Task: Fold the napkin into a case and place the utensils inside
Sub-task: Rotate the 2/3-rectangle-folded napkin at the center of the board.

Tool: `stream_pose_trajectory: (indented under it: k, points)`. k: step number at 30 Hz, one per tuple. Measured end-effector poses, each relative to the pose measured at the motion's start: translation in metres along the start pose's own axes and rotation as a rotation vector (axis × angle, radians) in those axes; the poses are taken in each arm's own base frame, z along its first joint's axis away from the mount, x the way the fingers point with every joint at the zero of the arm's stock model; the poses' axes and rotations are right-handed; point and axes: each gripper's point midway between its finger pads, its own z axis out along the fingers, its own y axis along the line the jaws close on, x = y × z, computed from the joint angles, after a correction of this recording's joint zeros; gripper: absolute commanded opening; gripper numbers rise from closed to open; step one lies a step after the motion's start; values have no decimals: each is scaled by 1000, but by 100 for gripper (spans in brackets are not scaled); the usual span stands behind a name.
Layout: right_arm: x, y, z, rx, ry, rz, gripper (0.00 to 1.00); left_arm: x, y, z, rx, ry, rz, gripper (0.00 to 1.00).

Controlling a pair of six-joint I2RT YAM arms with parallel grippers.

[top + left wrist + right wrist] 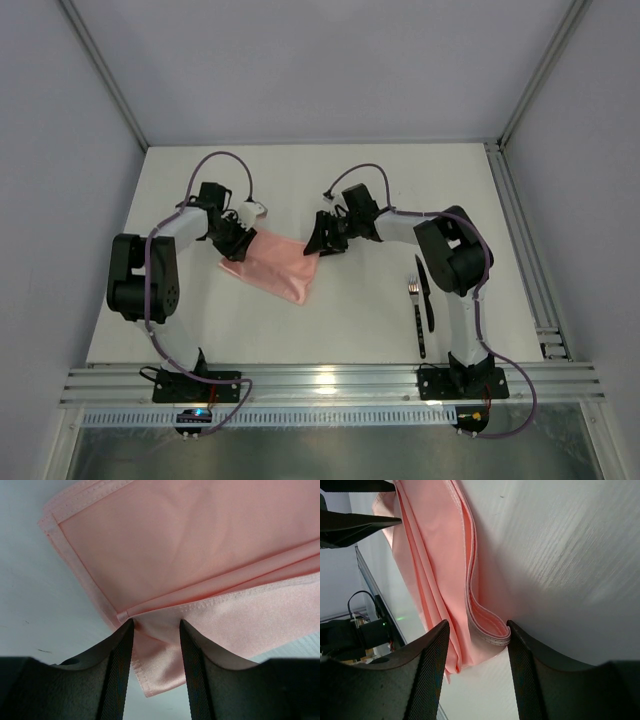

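Top external view: folded salmon-pink cloth napkin (275, 265) lying mid-table, straddled at both ends, not yet a case.
Slim dark stick-like utensils (422, 300) close together beside the right arm; bare white table (300, 180) all round, ample room to swing. Left wrist view: left gripper (156, 622) with jaws open astride a hemmed corner; risk of peeling the fold apart if closed on one layer only. Right wrist view: right gripper (477, 625) with jaws open around the looped edge; risk of slip on the sheen, of skewed layers from uneven pull.

Salmon-pink napkin (272, 265), folded in layers, slanted across centre of frame, hemmed edges stacked, dark fork (417, 320) and knife (427, 300) side by side, lower right
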Motion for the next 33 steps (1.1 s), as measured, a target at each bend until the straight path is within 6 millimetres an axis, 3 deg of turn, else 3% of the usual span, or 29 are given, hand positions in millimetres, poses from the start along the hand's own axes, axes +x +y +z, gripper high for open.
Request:
stream_pose_trajectory:
  k: [4, 8, 9, 11, 13, 19, 26, 33]
  points:
    - [5, 6, 4, 1, -6, 4, 51, -1, 1, 1, 3, 4, -2, 43]
    - [5, 8, 15, 23, -21, -2, 31, -3, 3, 1, 6, 9, -9, 42]
    - [5, 7, 18, 31, -25, -2, 21, -3, 4, 2, 5, 9, -12, 42]
    - [4, 5, 21, 57, -39, -5, 10, -4, 4, 2, 4, 8, -24, 42]
    - [3, 3, 23, 81, -53, -10, 7, -4, 4, 2, 3, 8, -28, 41]
    - [2, 10, 27, 154, -103, -125, 4, -5, 7, 3, -3, 15, -52, 31]
    - [16, 49, 31, 241, -163, -382, 4, -6, 9, 5, -4, 18, -101, 10]
    - [26, 76, 32, 285, -205, -617, 4, -7, 10, 6, -3, 23, -138, 4]
